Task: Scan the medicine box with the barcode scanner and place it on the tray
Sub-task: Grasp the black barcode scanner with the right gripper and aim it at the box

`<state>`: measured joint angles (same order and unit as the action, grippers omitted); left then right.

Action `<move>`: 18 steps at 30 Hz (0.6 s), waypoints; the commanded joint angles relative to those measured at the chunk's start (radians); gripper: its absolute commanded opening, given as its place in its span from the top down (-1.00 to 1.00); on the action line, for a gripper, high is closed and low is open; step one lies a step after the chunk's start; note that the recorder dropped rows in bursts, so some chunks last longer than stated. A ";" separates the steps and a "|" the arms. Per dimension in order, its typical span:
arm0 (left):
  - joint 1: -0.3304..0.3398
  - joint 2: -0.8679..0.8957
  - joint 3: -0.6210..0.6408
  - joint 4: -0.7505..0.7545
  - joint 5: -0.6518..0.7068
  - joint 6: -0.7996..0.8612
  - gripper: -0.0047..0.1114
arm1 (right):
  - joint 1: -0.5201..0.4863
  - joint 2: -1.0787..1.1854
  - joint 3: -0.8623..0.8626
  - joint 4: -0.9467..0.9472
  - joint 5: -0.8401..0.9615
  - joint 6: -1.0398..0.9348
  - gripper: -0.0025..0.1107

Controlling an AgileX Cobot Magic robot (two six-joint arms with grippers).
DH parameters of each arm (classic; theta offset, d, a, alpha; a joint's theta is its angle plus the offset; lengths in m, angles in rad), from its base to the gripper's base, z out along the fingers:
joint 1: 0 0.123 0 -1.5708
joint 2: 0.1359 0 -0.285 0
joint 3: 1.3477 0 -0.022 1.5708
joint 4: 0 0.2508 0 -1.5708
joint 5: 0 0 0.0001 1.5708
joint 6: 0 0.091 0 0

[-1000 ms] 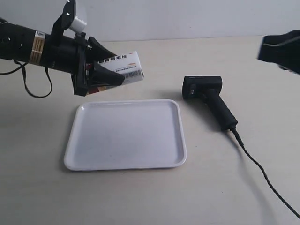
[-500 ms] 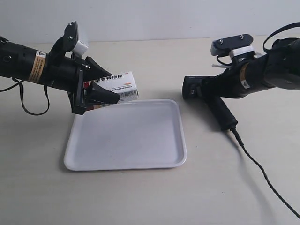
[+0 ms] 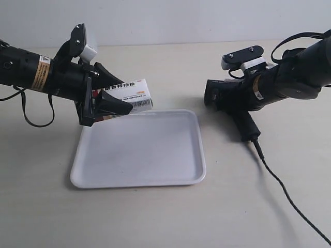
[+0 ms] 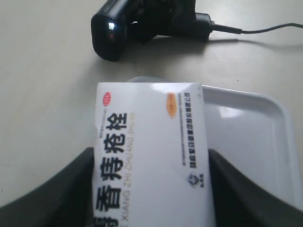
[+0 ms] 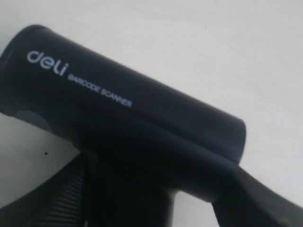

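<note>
Scan step in hand: box presented, scanner being gripped.

The left hand (image 3: 106,98) is clenched on the medicine box (image 3: 132,94), held in the air over the tray (image 3: 139,178) rim at the tray's 11 o'clock. The right hand (image 3: 235,99) straddles the barcode scanner (image 3: 247,124) on the counter (image 3: 165,217) at 3 o'clock of the tray (whether its grip has closed I cannot tell). Next, likely, lift the scanner and aim its lit window (image 4: 110,29) at the barcode.

White medicine box (image 3: 133,94) aloft above tray (image 3: 139,178); black scanner (image 3: 231,105) opposite
</note>
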<state>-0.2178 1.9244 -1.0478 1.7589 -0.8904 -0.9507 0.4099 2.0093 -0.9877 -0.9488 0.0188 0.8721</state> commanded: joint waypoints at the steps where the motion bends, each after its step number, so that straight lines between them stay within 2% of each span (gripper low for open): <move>1: -0.003 -0.011 0.011 -0.014 0.007 0.020 0.92 | 0.002 -0.003 -0.007 -0.005 0.031 -0.046 0.48; 5: -0.003 -0.009 0.028 -0.014 0.037 0.061 0.92 | 0.003 -0.056 -0.005 -0.005 0.171 -0.096 0.84; 7: -0.003 -0.002 0.033 -0.014 0.040 0.061 0.92 | 0.004 -0.132 0.030 -0.004 0.192 -0.163 0.96; 9: -0.003 0.023 0.033 -0.014 0.045 0.074 0.92 | 0.057 -0.259 0.127 -0.005 0.189 -0.260 0.96; 12: -0.003 0.025 0.037 -0.014 -0.039 0.094 0.92 | 0.095 -0.275 0.134 -0.001 0.188 -0.263 0.96; 13: -0.003 0.025 0.057 -0.014 -0.059 0.171 0.92 | 0.108 -0.275 0.134 -0.001 0.180 -0.263 0.96; 15: -0.003 0.025 0.080 -0.014 -0.044 0.249 0.92 | 0.108 -0.275 0.134 -0.001 0.171 -0.263 0.96; 18: -0.003 0.025 0.082 -0.014 -0.023 0.249 0.92 | 0.108 -0.275 0.134 -0.001 0.171 -0.260 0.96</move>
<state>-0.2178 1.9499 -0.9704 1.7592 -0.9232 -0.7162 0.5178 1.7458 -0.8553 -0.9468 0.2055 0.6159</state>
